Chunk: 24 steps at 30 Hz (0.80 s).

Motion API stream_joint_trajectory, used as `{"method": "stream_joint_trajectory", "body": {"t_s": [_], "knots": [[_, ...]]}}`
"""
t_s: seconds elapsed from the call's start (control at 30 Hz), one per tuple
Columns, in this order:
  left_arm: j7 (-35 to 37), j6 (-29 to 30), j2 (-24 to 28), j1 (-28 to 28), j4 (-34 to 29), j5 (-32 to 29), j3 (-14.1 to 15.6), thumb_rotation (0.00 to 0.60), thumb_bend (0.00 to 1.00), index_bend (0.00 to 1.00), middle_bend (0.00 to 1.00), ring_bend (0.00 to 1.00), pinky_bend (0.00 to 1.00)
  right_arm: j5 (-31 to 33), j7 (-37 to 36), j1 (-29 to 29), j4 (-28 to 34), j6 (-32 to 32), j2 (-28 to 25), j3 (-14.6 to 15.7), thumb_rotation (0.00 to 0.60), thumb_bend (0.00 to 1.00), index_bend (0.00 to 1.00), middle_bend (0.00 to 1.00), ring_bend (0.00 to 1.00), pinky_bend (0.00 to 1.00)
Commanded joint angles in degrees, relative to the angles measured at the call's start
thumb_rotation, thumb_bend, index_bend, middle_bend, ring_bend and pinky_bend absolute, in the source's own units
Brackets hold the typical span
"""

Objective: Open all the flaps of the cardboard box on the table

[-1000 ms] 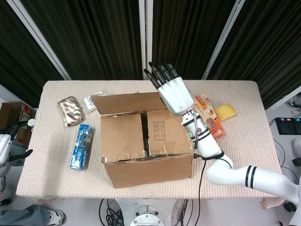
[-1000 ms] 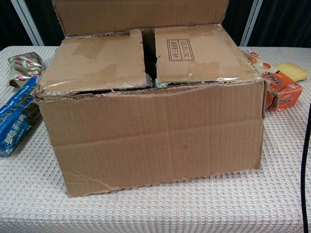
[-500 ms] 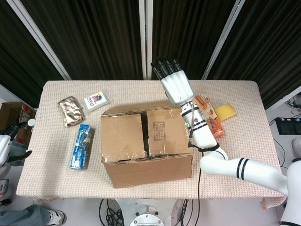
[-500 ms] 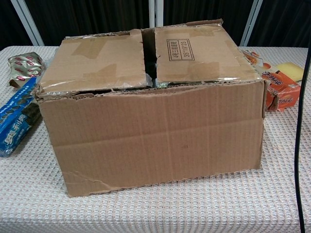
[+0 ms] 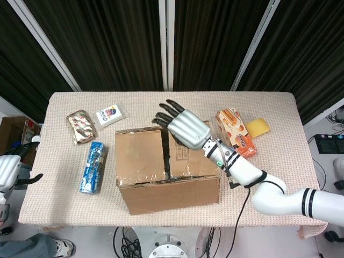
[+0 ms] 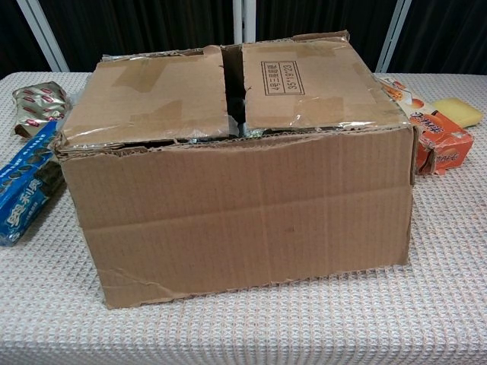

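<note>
The cardboard box (image 5: 166, 180) stands mid-table. Its left top flap (image 5: 140, 156) and right top flap (image 5: 189, 153) lie flat with a dark gap between them. In the chest view the box (image 6: 236, 220) fills the frame, with the left flap (image 6: 148, 95) and right flap (image 6: 316, 84) closed and taped; no hand shows there. My right hand (image 5: 183, 128) hovers over the box's back edge, above the gap, fingers spread and holding nothing. My left hand (image 5: 13, 169) hangs off the table's left edge, fingers apart and empty.
A blue biscuit pack (image 5: 92, 166) lies left of the box, with a silver snack bag (image 5: 80, 126) and a white packet (image 5: 110, 115) behind it. An orange carton (image 5: 236, 131) and a yellow sponge (image 5: 257, 127) lie at the right.
The back flap, upright a second ago, has fallen out of sight behind the box. My right hand has swung back toward me and left, now over the box top.
</note>
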<state>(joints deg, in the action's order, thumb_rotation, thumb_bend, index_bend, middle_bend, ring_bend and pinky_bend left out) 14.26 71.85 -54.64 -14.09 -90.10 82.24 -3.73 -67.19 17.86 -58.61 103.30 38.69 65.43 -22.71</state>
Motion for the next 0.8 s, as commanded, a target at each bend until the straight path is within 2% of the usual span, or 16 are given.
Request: {"method": "stream_joint_trajectory", "body": {"t_s": [0.03, 0.43, 0.8], "knots": [[0.01, -0.03, 0.02, 0.02, -0.04, -0.06, 0.03, 0.598, 0.16, 0.16, 0.21, 0.19, 0.3, 0.08, 1.25, -2.88, 1.02, -4.65, -2.06, 3.3, 0.6, 1.0, 0.34, 0.25, 0.0, 0.0], [1.18, -1.03, 0.72, 0.08, 0.58, -0.21, 0.59, 0.586, 0.17, 0.16, 0.21, 0.19, 0.3, 5.75, 8.34, -7.31, -0.09, -3.15, 1.92, 8.98, 0.6, 1.0, 0.39, 0.3, 0.0, 0.0], [1.64, -0.99, 0.77, 0.14, 1.12, -0.02, 0.74, 0.583, 0.17, 0.16, 0.21, 0.19, 0.3, 7.26, 8.86, -9.38, -1.15, -2.99, 3.75, 11.91, 0.6, 1.0, 0.4, 0.3, 0.0, 0.0]]}}
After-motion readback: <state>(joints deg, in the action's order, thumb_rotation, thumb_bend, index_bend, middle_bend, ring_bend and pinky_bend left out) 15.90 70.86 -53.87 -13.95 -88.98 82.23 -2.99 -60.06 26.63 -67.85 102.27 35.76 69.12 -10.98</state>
